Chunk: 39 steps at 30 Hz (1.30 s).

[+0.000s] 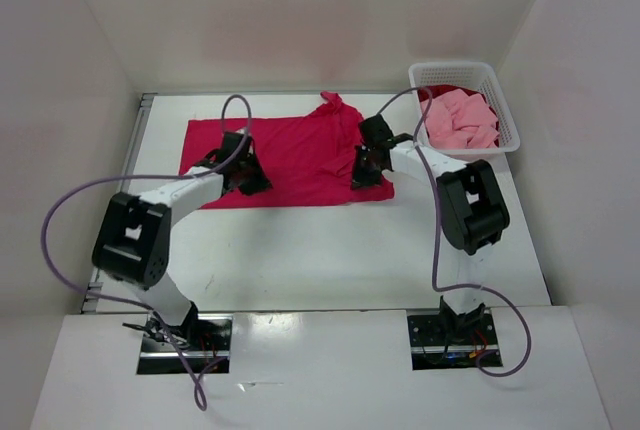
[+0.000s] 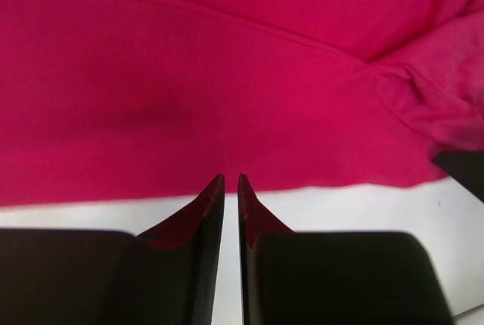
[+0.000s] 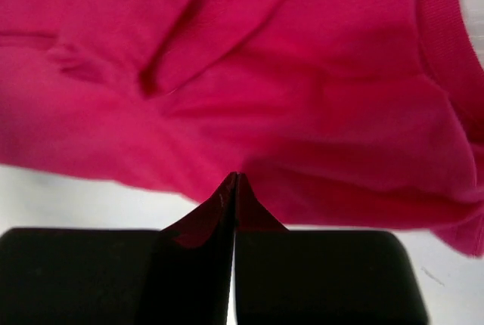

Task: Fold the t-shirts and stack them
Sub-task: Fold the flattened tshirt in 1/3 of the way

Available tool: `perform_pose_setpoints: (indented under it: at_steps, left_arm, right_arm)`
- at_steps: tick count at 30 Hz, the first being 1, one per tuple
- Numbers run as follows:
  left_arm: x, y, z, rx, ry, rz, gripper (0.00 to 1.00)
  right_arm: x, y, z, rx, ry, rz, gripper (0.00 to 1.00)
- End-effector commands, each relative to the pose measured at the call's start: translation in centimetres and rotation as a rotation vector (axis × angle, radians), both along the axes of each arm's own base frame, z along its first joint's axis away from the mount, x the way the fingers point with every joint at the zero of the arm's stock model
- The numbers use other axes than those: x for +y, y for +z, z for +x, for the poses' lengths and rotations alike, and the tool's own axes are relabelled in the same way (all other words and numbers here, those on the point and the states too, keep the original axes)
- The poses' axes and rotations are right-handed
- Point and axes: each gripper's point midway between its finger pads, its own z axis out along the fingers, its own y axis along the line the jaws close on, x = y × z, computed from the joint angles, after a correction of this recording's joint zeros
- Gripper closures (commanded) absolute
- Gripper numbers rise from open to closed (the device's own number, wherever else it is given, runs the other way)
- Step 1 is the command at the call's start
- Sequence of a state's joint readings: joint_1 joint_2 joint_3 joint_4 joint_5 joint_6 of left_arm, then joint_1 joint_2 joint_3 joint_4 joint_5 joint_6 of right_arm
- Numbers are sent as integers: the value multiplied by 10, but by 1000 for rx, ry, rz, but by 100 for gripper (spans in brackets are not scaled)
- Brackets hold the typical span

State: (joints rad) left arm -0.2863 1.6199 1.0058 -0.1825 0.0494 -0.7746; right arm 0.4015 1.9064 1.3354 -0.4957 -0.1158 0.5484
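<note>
You're handling the crimson shirt (image 1: 300, 150), spread on the table (image 1: 300, 250): likely soft, light, limp, so be taking its near hem; your right gripper (image 3: 235, 179) is pressing together there, your left gripper (image 2: 231, 180) is standing barely apart, grip unclear

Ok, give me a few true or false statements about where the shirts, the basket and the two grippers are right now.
1. The crimson-magenta t-shirt lies spread out on the table. True.
2. The white lattice basket is empty. False: it holds a light pink t-shirt and a dark red t-shirt.
3. The right gripper stands wide open. False: it is shut, tips at the spread shirt's near edge.
4. The left gripper is also at that near edge. True.
5. The basket stands at the table's far left corner. False: far right.
</note>
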Motion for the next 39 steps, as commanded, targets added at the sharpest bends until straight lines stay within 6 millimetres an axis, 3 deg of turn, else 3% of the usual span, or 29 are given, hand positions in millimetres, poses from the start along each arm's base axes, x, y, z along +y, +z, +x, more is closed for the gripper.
perform_pose_setpoints:
  at_steps: [1, 3, 7, 8, 12, 14, 19, 22, 24, 26, 27, 30, 33, 35, 36, 39]
  left_arm:
    - [-15, -19, 24, 27, 4, -20, 82]
    - [-12, -31, 23, 68, 25, -36, 82]
    - [3, -62, -2, 176, 73, -138, 83]
    - [7, -66, -10, 194, 77, -144, 83]
    - [19, -83, -51, 279, 84, -128, 83]
    - [14, -74, -61, 275, 70, -163, 83]
    - [14, -64, -86, 281, 71, -181, 83]
    - [9, -50, -103, 271, 48, -206, 80]
    - [4, -29, -106, 226, 32, -230, 78]
    - [6, -3, -100, 157, 27, -225, 76]
    - [7, 16, -87, 90, 19, -211, 76]
    - [9, 43, -65, -8, 0, -171, 76]
    - [9, 48, -39, -65, -22, -131, 75]
    - [7, 34, -27, -35, -37, -109, 74]
    - [4, 21, -26, -3, -48, -116, 74]
    - [-1, 16, -22, -5, -63, -133, 74]
  right_arm:
    - [-2, -3, 19, -40, -52, 3, 99]
    - [-6, -21, 10, -4, -72, -11, 99]
    - [-18, -44, -10, 55, -101, -46, 99]
    - [-24, -56, -23, 92, -113, -68, 99]
    - [-38, -60, -56, 138, -147, -84, 99]
    - [-44, -67, -79, 183, -148, -80, 99]
    - [-51, -49, -98, 179, -174, -65, 99]
    - [-51, -28, -99, 134, -174, -41, 99]
    - [-47, -14, -98, 114, -157, -16, 88]
    - [-41, 7, -90, 68, -138, 23, 77]
    - [-33, 20, -84, 45, -124, 61, 75]
    - [-11, 51, -63, -48, -72, 150, 66]
    - [6, 60, -41, -91, -53, 211, 53]
    - [15, 53, -32, -70, -47, 233, 48]
    - [22, 60, -22, -92, -42, 262, 47]
    - [32, 54, -5, -83, -54, 282, 45]
